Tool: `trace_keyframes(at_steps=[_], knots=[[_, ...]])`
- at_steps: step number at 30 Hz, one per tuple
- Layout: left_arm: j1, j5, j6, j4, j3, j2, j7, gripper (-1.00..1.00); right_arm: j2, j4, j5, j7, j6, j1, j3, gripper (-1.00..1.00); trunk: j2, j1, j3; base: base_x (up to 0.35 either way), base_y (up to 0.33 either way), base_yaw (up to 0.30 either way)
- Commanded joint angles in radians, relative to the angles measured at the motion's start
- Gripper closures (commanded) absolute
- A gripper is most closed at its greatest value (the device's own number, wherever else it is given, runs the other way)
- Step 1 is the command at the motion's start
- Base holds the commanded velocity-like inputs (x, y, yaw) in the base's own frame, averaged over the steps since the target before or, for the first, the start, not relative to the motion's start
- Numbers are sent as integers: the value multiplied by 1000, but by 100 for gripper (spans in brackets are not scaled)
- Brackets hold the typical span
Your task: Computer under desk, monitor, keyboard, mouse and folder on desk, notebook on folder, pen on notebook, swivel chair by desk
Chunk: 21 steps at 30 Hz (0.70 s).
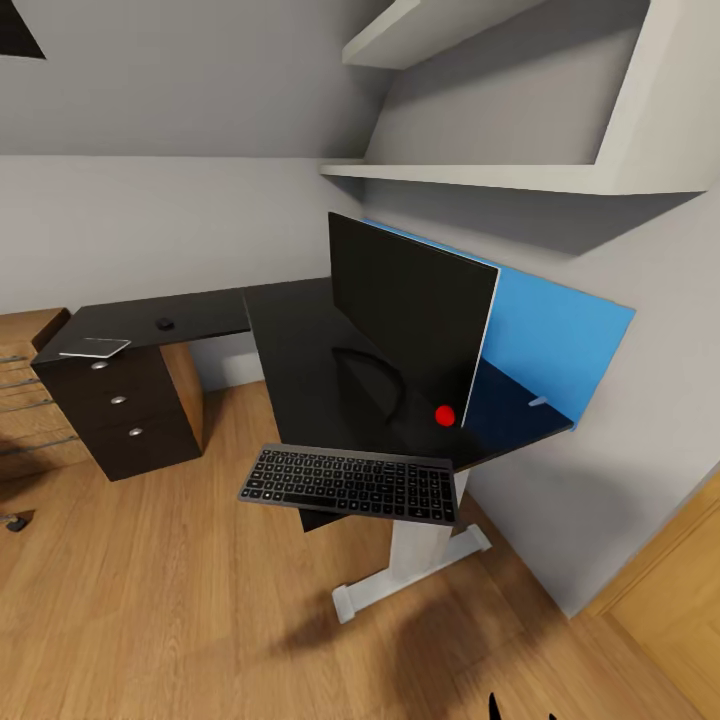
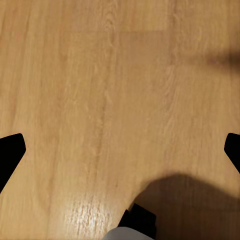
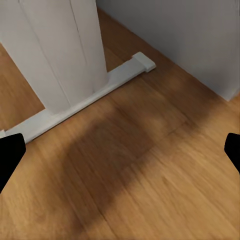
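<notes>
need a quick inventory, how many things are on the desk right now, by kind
monitor: 1
keyboard: 1, hanging over the front edge of the desk
mouse: 1
notebook: 1
total: 4

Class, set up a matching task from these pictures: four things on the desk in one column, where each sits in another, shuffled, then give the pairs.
Things:
1. monitor
2. keyboard
3. mouse
4. notebook

Places:
A. far wing of the desk, near the wall
B. above the drawers, at the desk's end
C. upright before the blue panel
D. overhanging the desk's near edge

Pairs: 1-C, 2-D, 3-A, 4-B
</notes>
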Motion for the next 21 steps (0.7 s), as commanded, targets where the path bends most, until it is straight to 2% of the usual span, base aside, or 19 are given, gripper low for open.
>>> trace_keyframes(at_steps=[1,5,7,10,12,14,15,19,20,21], knots=[[-1,11,-6,0,-8,2,7,-100,0,0,-3,5,-3,-1,-3,-100,0,0,-1,0,0,0],[-1,11,-6,0,-8,2,7,-100,-5,-4,-5,5,-5,-1,-6,-100,0,0,-1,0,0,0],[-1,11,-6,0,-8,2,7,-100,-19,-18,-7,4,-4,-1,-9,-100,0,0,-1,0,0,0],[-1,11,-6,0,-8,1,7,-100,-81,-134,-26,2,36,-1,-19,-100,0,0,-1,0,0,0],[-1,11,-6,0,-8,0,7,-100,-125,-262,-72,2,167,-1,-34,-100,0,0,-1,0,0,0],[-1,11,-6,0,-8,-1,7,-100,-147,-337,-102,2,264,-2,-42,-100,0,0,-1,0,0,0],[-1,11,-6,0,-8,-1,7,-100,-170,-410,-130,3,366,-4,-51,-100,0,0,-1,0,0,0],[-1,11,-6,0,-8,-1,7,-100,-220,-527,-176,3,561,-13,-80,-100,0,0,-1,0,0,0],[-1,11,-6,0,-8,-1,7,-100,-243,-568,-194,3,643,-30,-100,-100,0,0,-1,0,0,0],[-1,11,-6,0,-8,-2,7,-100,-252,-583,-202,3,682,-44,-110,-100,0,0,-1,0,0,0]])
